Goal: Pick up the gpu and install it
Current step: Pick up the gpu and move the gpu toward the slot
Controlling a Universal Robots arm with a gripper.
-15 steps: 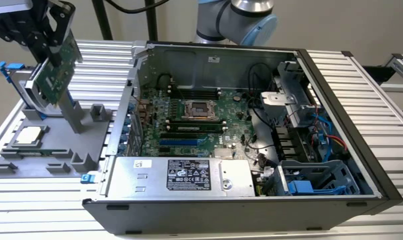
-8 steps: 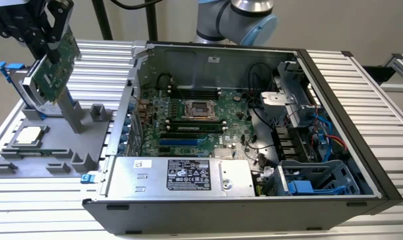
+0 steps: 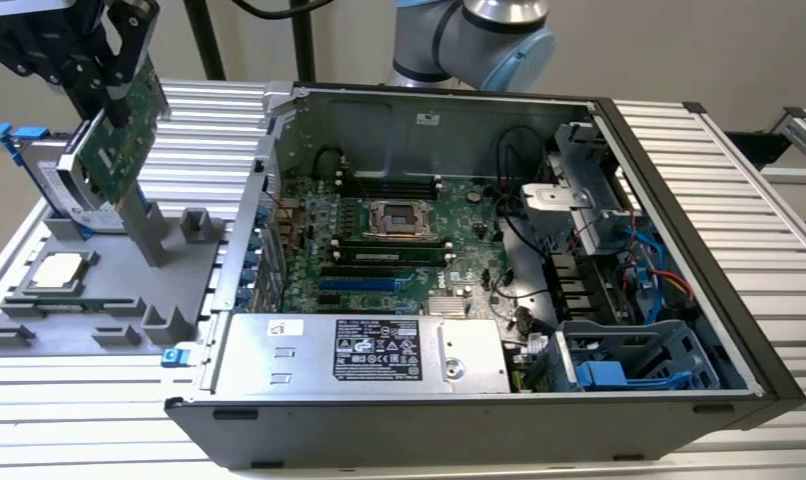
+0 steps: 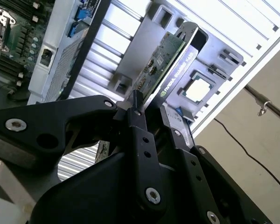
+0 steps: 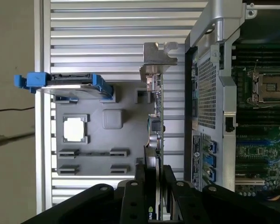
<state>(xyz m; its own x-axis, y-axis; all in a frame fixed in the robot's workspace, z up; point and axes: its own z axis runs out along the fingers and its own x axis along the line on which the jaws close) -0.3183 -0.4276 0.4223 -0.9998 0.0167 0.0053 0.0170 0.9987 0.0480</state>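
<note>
Green board on one face, black shroud on the other: the gpu (image 3: 120, 125) is up off its stand, gripper (image 3: 99, 95) clamped tight on its upper long edge. Long axis runs roughly level, w/ the silver bracket (image 5: 156, 56) at one end, over the grey holder tray (image 3: 96, 300) (fully clear of it or not, can't tell). The hard drive (image 5: 70, 84) stands just beside. The PC case (image 3: 443, 97) and motherboard (image 3: 376, 240) lie toward the exterior view's right.
</note>
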